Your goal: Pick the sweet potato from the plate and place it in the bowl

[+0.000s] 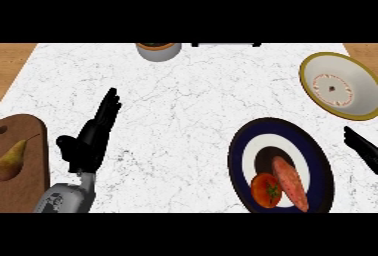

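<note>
- We found the sweet potato [291, 183] lying on the dark-rimmed plate [244, 150] at the lower right of the white marbled surface [192, 100], its long axis running from upper left to lower right, a tomato [266, 190] touching its left flank.
- Our right hand [363, 146] showed only as dark fingers at the right edge, just beside the plate's rim; they looked straight and held nothing, though most of the hand was cut off.
- From that hand the sweet potato lay to the lower left — near, with only the plate's rim between.
- Our left hand [90, 137] rested open, fingers up, at the left of the surface, empty and well apart from the plate; we judged the right hand the nearer 1 by far.
- The bowl [341, 86] sat at the upper right, beyond the plate and apart from it, so the carry would run up and away from the tomato.
- The tomato was the 1 obstacle we foresaw — a grasp across the sweet potato's width might nudge it.
- Elsewhere stood a grey pot [158, 50] at the top edge and a pear [12, 159] on a wooden board [33, 125] at far left, both out of the way.
</note>
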You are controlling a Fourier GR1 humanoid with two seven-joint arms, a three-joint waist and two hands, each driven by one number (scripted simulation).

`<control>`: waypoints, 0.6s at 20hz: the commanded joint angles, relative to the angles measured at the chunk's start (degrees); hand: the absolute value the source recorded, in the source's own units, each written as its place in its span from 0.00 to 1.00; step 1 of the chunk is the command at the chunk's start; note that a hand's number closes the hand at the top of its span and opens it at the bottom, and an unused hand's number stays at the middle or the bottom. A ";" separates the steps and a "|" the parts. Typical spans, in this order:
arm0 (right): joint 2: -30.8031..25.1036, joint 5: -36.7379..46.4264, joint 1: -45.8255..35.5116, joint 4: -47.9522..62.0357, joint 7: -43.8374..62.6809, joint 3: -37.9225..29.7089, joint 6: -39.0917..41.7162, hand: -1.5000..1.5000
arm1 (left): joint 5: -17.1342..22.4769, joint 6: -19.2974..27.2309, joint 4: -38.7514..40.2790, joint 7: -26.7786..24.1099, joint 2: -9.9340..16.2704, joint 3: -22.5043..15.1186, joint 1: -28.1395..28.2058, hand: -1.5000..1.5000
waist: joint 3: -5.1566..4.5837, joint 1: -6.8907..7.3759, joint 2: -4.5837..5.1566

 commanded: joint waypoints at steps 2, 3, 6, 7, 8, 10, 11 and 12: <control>-2.56 1.93 -4.93 0.54 12.67 3.54 3.31 0.00 | -1.00 -0.70 -1.55 0.06 -0.36 -0.77 0.88 0.50 | 0.03 0.80 0.11; -2.21 2.29 -4.41 1.05 12.91 3.57 4.32 0.00 | -0.44 -0.74 -0.77 1.00 0.09 1.19 -1.11 0.50 | 0.05 0.42 0.08; -0.11 7.76 -3.24 2.55 13.68 7.92 4.74 0.00 | -1.80 0.53 0.10 0.01 -1.61 0.71 -0.27 0.50 | 0.06 0.25 0.04; -0.23 5.78 -7.29 1.80 18.48 6.72 6.18 0.00 | -0.41 -1.46 -0.48 0.34 0.43 2.94 0.27 0.50 | 0.05 0.47 0.05; 0.35 6.75 -8.17 6.64 15.20 6.66 8.16 0.00 | -3.20 1.32 1.44 0.73 -3.60 -0.06 -2.45 0.50 | 0.08 0.28 0.10; -0.45 3.33 -7.16 10.35 10.87 1.44 13.35 0.00 | -1.15 -2.03 1.93 -2.50 -2.34 2.03 1.05 0.50 | 0.08 0.19 0.05; 2.48 5.12 -9.65 10.05 12.91 2.97 13.21 0.00 | -2.40 -0.36 -4.60 2.53 -2.38 1.02 2.52 0.50 | 0.09 0.39 -0.01; 3.44 6.03 -7.71 10.57 10.97 3.32 14.08 0.00 | -2.28 -2.20 -2.69 0.39 -2.18 1.02 3.48 0.50 | 0.08 0.23 -0.01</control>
